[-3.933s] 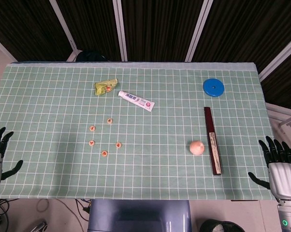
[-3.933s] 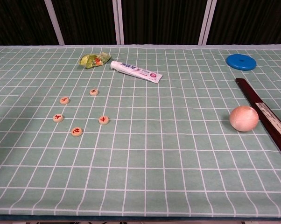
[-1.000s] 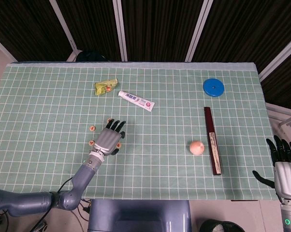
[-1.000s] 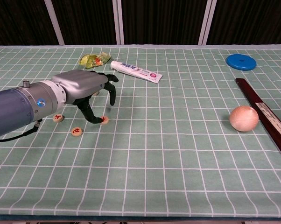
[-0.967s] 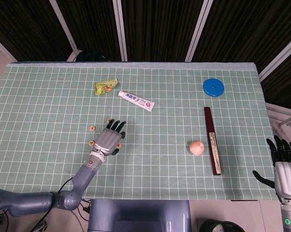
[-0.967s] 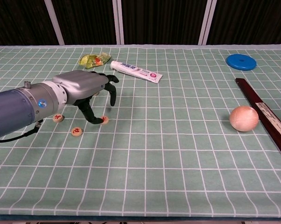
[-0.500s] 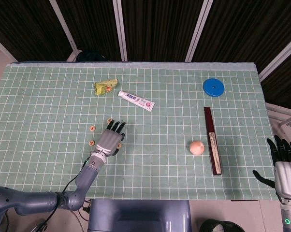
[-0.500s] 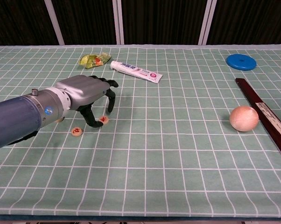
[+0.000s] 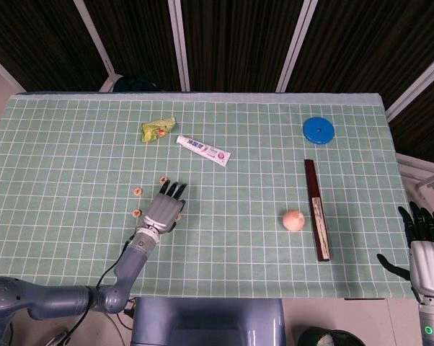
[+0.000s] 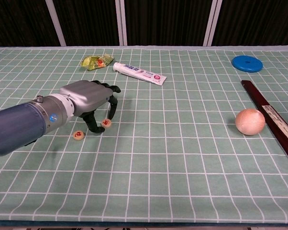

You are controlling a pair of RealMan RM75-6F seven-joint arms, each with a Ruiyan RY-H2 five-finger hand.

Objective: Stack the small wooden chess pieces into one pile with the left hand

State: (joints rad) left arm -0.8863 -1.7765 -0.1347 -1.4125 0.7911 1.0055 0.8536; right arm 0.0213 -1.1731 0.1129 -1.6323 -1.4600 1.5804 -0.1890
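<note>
Small round wooden chess pieces with red marks lie on the green gridded mat at the left middle. In the chest view my left hand point(image 10: 89, 101) is lowered over them, thumb and fingers curled down on either side of one piece point(image 10: 106, 123) that still lies on the mat. Another piece point(image 10: 78, 135) lies just in front of the hand. The head view shows three pieces point(image 9: 162, 180) point(image 9: 138, 191) point(image 9: 135, 212) beside my left hand point(image 9: 164, 207); the others are hidden under it. My right hand point(image 9: 423, 249) hangs off the table's front right corner, fingers spread, holding nothing.
A green snack packet point(image 9: 158, 130) and a white toothpaste tube point(image 9: 202, 150) lie behind the pieces. To the right are a blue disc point(image 9: 318, 130), a long dark wooden case point(image 9: 317, 209) and a peach-coloured ball point(image 9: 293, 220).
My left hand has sunk lower onto the mat and its fingers have curled closer around the piece. The piece has not moved. The right hand is still.
</note>
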